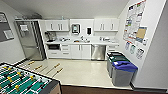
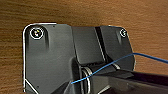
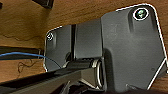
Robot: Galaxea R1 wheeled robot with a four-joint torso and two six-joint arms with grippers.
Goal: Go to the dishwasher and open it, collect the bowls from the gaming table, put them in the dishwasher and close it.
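We judge the dishwasher [image 1: 98,52] door stiff and slippery; best hold is its top bar handle. Whether either pincer is parted or closed, we cannot tell.

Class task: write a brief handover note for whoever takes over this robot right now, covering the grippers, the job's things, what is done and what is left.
Grippers: fingers not visible in either wrist view; state unknown.
Dishwasher: steel front shut, under the counter on the far wall, right of the white cabinet doors.
Gaming table: close by, lower left of the head view; no bowls visible on the part seen.
Done: nothing yet.
Left: everything, starting with reaching and opening the dishwasher.
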